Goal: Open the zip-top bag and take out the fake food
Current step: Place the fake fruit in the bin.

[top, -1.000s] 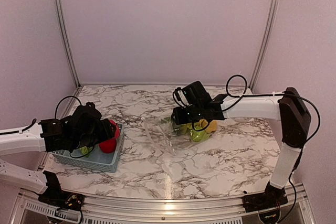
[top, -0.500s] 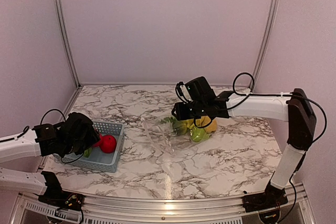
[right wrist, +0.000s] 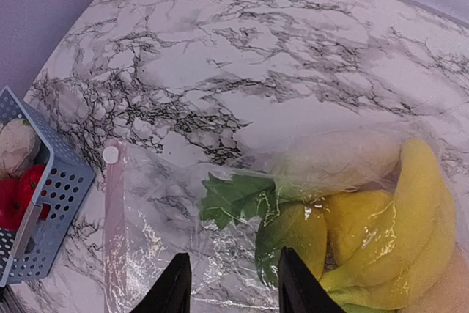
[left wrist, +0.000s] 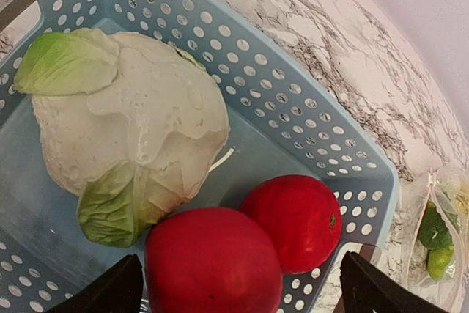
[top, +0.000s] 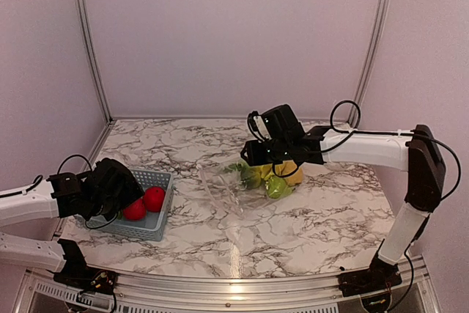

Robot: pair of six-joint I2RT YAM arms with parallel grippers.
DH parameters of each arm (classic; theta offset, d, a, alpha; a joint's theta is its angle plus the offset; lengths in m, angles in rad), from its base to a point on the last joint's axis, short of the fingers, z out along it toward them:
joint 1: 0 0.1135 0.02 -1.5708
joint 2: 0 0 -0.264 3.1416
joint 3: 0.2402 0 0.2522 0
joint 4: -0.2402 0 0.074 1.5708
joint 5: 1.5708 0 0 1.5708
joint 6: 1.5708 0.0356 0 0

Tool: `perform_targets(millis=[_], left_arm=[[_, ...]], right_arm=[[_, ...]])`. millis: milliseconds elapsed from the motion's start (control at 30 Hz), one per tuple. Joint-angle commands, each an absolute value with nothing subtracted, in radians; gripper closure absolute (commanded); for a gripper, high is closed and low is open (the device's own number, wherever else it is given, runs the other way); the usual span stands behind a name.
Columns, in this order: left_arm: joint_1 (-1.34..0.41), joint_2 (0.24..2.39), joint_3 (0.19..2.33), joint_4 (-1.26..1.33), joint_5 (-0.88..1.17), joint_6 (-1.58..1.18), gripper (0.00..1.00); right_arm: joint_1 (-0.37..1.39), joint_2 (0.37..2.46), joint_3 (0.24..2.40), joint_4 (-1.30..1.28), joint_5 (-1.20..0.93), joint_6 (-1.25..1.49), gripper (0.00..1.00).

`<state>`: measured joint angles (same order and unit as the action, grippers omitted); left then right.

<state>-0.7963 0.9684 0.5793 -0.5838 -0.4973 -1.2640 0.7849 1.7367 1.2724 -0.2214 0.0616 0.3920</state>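
The clear zip-top bag (top: 226,190) lies mid-table, its mouth toward the left. It holds yellow bananas (right wrist: 419,225), a green pear (right wrist: 293,236) and a green leaf (right wrist: 233,197). My right gripper (top: 254,157) hovers over the bag's filled end; in the right wrist view (right wrist: 233,284) it is open and empty, its fingers above the plastic (right wrist: 146,254). My left gripper (top: 116,190) is open over the light blue basket (top: 165,207). In the left wrist view two red apples (left wrist: 212,262) (left wrist: 297,218) and a pale cabbage (left wrist: 132,122) lie in the basket (left wrist: 293,100), the nearer apple between the spread fingers.
The basket stands at the near left, close to the table's left edge. Pink walls with metal rails close the back and sides. The bag's slider (right wrist: 110,155) lies on marble to the left of the fruit.
My left arm has drawn back to the left and lower, releasing a second red apple into the basket. My right gripper has risen slightly over the bag.
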Motion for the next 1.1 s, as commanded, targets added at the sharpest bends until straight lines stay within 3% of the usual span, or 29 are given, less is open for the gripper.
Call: perform_targets(millis=[0,367,700,1067], left_arm=[[-0.790,0.931,0.615,-0.604,-0.503,-1.206,0.01],[-0.790,0.879,0.634,-0.426,-0.422,-1.004,0.01],[-0.803,1.134,0.733,-0.186,-0.200,-0.859,0.02],[-0.860,1.462,0.883,0.021,-0.035,-0.849,0.43]], right_arm=[[0.779,1.710,1.273,-0.240,0.076,0.389,0.61],[0.778,1.689,1.266,-0.252,0.090,0.387,0.61],[0.775,1.660,1.247,-0.288,0.131,0.386,0.61],[0.750,1.641,1.224,-0.353,0.161,0.413,0.61]])
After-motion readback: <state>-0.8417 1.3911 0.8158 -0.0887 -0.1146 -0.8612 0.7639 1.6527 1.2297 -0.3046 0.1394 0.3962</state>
